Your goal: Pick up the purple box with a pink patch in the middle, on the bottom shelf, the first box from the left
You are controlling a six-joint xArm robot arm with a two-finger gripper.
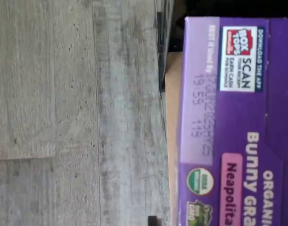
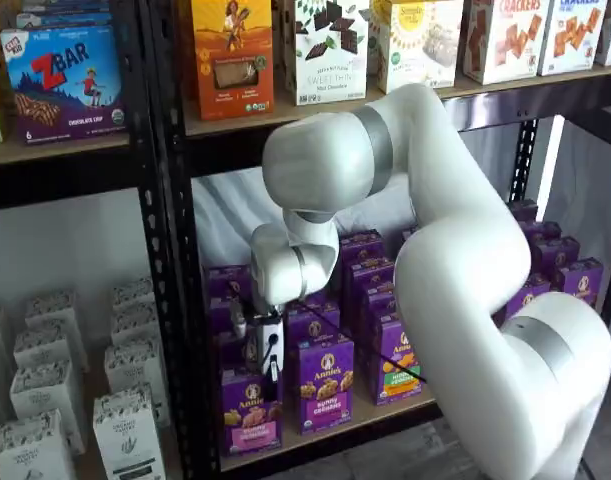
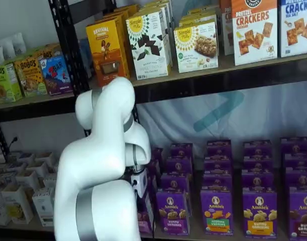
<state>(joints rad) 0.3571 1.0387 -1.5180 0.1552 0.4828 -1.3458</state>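
The purple box [image 2: 250, 412], upright at the front of the bottom shelf [image 2: 325, 432], clenched from above by the claw [image 2: 271, 372]; grasp apparently made, a straight lift clear of neighbouring cartons has not yet begun.

Light: both shelf views are evenly and brightly lit; no hard glare is seen.
Shadow: the space under the upper shelf board [image 2: 315, 140] is dimmer, and the rear cartons are darkened.
Wrist view: fairly sharp; the box [image 1: 238, 122] print is readable, and the floor [image 1: 63, 113] looks washed pale.
Arm: soft sheen is shown on the white arm [image 2: 465, 250].
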